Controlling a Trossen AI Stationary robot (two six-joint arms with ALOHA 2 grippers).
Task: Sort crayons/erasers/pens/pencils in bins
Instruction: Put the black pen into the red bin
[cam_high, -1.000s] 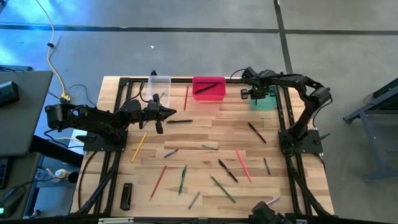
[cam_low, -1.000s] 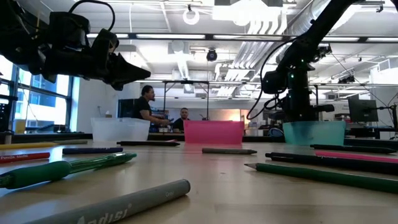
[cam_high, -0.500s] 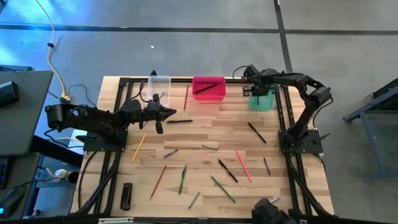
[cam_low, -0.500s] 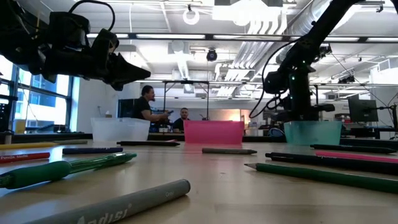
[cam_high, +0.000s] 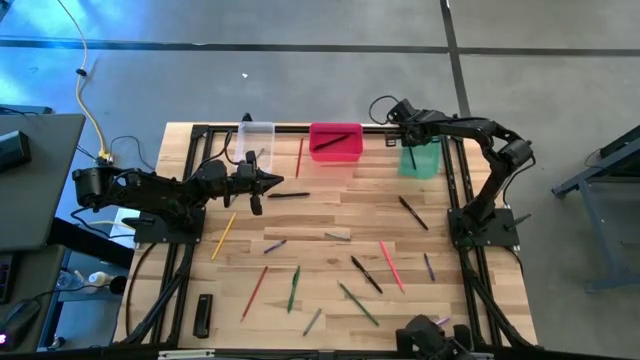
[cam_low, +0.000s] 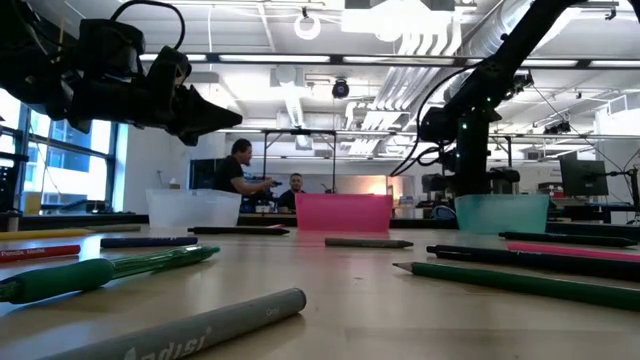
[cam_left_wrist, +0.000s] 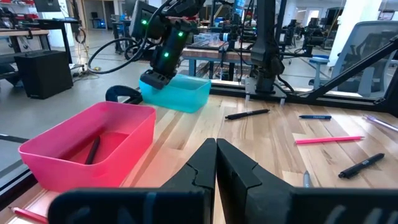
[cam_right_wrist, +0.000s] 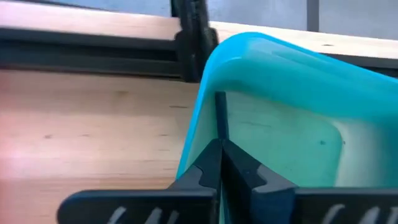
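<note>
Since a second ago the right gripper (cam_high: 409, 143) has moved toward the back rail over the green bin's pink-side edge, and its fingers have snapped together on a thin dark stick. In its own wrist view the closed tips (cam_right_wrist: 219, 163) sit right at the bin's rim (cam_right_wrist: 261, 62), with the stick (cam_right_wrist: 221, 115) reaching out along the inner wall just ahead of them.

Next to it along the back rail is the pink bin (cam_high: 335, 142) with a dark pen (cam_left_wrist: 92, 150) lying inside, then a red stick (cam_high: 299, 157) on the wood, then the clear bin (cam_high: 255, 140).

Left gripper (cam_high: 272, 181) hasn't budged: pinched shut, empty, hovering in front of the clear bin, with a black pen (cam_high: 288, 195) just beside its tip.

Everything else is still scattered on the table (cam_high: 340, 215) nearer the front: a yellow pencil (cam_high: 223, 235), a green pen (cam_high: 294, 288), a pink stick (cam_high: 391, 266), a black marker (cam_high: 366, 274) and a flat black bar (cam_high: 203, 314) at the front corner on the left arm's side.
</note>
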